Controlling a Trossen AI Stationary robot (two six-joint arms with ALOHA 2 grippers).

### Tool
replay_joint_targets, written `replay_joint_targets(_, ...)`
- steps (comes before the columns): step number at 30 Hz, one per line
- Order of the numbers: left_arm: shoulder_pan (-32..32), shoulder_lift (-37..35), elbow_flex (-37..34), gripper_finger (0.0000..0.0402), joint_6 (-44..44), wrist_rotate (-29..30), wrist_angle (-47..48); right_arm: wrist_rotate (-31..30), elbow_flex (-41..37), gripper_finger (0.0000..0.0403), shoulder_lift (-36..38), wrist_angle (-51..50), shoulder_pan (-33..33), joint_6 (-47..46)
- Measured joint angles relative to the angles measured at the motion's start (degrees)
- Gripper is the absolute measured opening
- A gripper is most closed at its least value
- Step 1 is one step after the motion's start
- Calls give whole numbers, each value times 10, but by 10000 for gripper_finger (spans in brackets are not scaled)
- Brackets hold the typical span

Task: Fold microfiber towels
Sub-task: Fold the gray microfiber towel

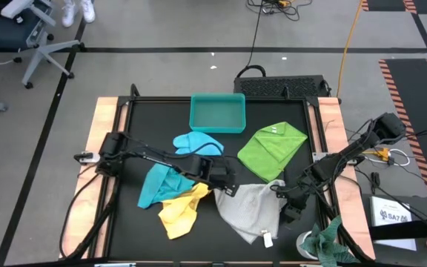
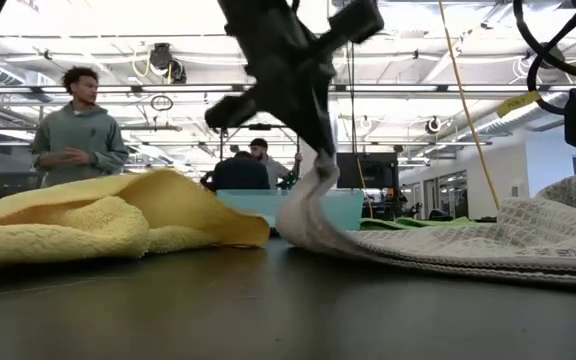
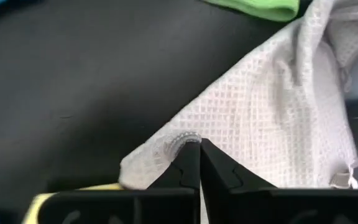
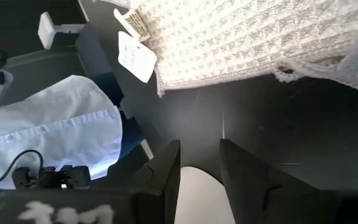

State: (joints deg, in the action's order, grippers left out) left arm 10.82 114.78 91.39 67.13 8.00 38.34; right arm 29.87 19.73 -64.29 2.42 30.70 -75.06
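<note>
A pale grey towel (image 1: 254,211) lies crumpled on the black table, near the front right. My left gripper (image 1: 227,184) is shut on its left part, which rises in a peak (image 2: 318,180) in the low view. Just off the towel's right edge, my right gripper (image 4: 199,144) stands open with nothing between its fingers. A lime green towel (image 1: 273,147) lies flat behind the grey one. A light blue towel (image 1: 197,141), a turquoise towel (image 1: 156,185) and a yellow towel (image 1: 180,211) lie bunched at the left. My left gripper pinches a hemmed edge of the grey towel (image 3: 178,140) between its two fingers, at the towel's left end. The fingers slant down from the table's left. The held part is raised off the table; the rest of the towel (image 3: 278,118) slopes down and lies on it.
A rigid teal tray (image 1: 217,113) stands at the back middle. A mottled green-and-white plant in a white pot stands at the front right corner. The grey towel's white tags (image 4: 135,56) lie at its near edge. People stand in the room beyond the table (image 2: 78,125).
</note>
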Motion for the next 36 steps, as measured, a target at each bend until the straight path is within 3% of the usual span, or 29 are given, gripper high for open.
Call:
replay_joint_targets(5, 9, -36, 0, 1, 4, 47, 46, -1, 0, 105, 0, 14, -17, 24)
replay_joint_targets(15, 31, -93, 0, 0, 9, 118, 70, -3, 0, 98, 0, 163, -115, 125)
replay_joint_targets(24, 55, -81, -1, 0, 51, 121, 83, -22, 13, 7, 0, 227, -238, 268)
replay_joint_targets(27, 57, -80, 0, 0, 57, 121, 83, -42, 40, 2, 0, 176, -278, 311)
replay_joint_targets(30, 58, -78, -1, 0, 61, 125, 84, -92, 89, 1, 0, 25, -303, 390)
replay_joint_targets(33, 58, -79, -1, 0, 64, 128, 84, -186, 142, 0, 0, -137, -315, 472)
replay_joint_targets(36, 57, -79, -1, 0, 63, 134, 84, -273, 173, 0, -6, -217, -323, 519)
